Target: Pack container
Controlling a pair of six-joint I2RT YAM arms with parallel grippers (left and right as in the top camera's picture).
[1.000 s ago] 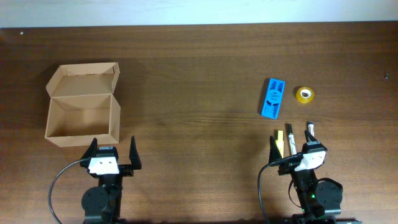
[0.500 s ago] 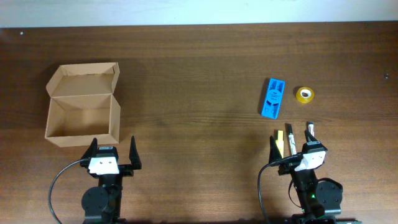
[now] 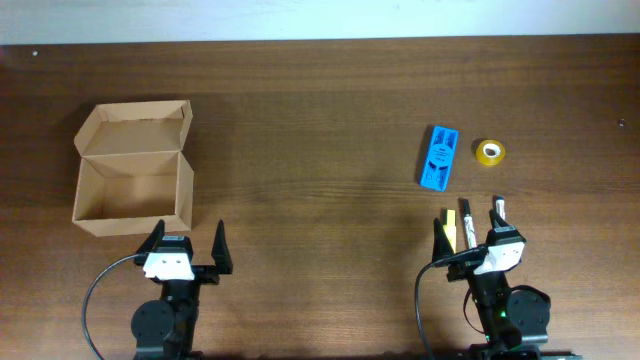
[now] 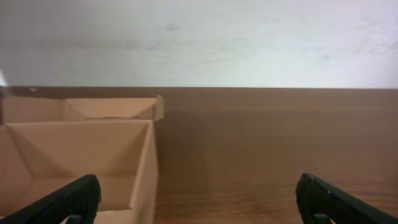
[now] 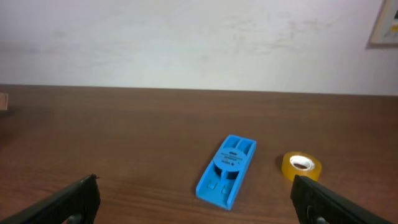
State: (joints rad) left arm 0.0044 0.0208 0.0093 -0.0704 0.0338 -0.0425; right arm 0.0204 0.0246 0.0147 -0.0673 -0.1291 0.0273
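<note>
The container point(image 3: 128, 223) is an open brown cardboard box at the left of the table, its lid flap folded back, and it looks empty inside. In the left wrist view its right wall point(image 4: 145, 168) is at the left. My left gripper point(image 3: 188, 243) is open and empty just in front of the box's right corner; it also shows in the left wrist view point(image 4: 199, 200). My right gripper point(image 3: 468, 222) is open at the right front, with small yellow and pale pieces on the table below it that I cannot identify. It shows open in the right wrist view point(image 5: 196, 200).
A small flat blue box point(image 3: 438, 157) lies ahead of my right gripper, also seen in the right wrist view point(image 5: 226, 170). A yellow tape roll point(image 3: 489, 152) sits to its right, also in the right wrist view point(image 5: 301, 167). A pale wall borders the table's far edge.
My left gripper has shifted slightly to the right. The right arm and the objects have not moved.
</note>
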